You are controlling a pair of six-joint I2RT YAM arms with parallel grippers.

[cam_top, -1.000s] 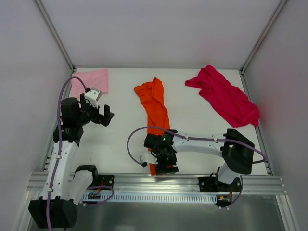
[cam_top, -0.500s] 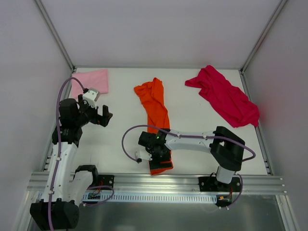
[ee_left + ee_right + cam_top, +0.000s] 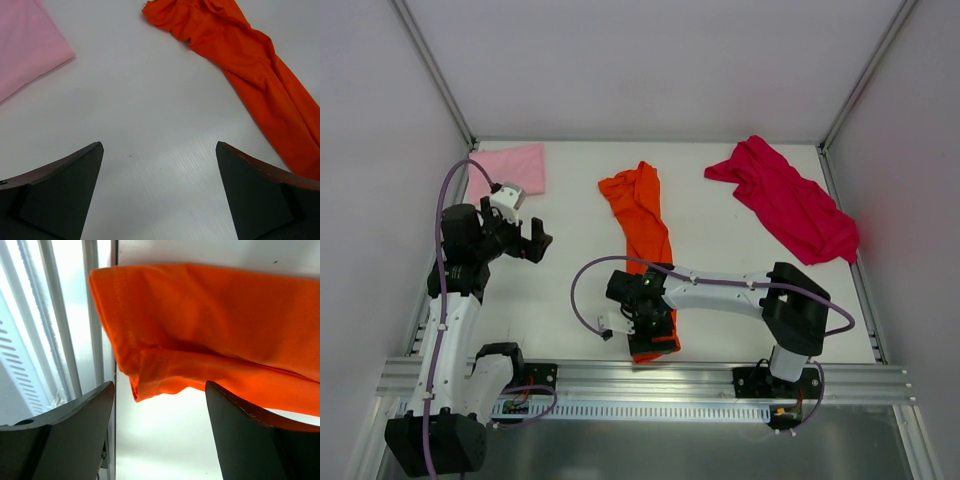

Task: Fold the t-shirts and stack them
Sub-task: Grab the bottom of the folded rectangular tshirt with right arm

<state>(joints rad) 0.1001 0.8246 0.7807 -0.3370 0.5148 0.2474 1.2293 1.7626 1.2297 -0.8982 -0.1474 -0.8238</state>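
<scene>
The orange t-shirt (image 3: 643, 210) lies bunched in a long strip down the middle of the table; its near end (image 3: 200, 315) reaches the front edge. My right gripper (image 3: 642, 322) hovers over that near end, open and empty, with the hem corner between its fingers (image 3: 159, 390). The light pink t-shirt (image 3: 510, 165) lies flat at the back left. The magenta t-shirt (image 3: 788, 205) lies crumpled at the back right. My left gripper (image 3: 536, 240) is open and empty above bare table (image 3: 159, 150), between the pink shirt (image 3: 25, 45) and the orange shirt (image 3: 250, 65).
The aluminium front rail (image 3: 640, 378) runs along the table's near edge, right beside the orange shirt's end (image 3: 60, 340). White walls enclose the table on three sides. The right arm's cable (image 3: 582, 300) loops left of its gripper.
My right gripper has shifted left and a little back over the orange shirt's near end, uncovering the hem. My left gripper has barely moved.
</scene>
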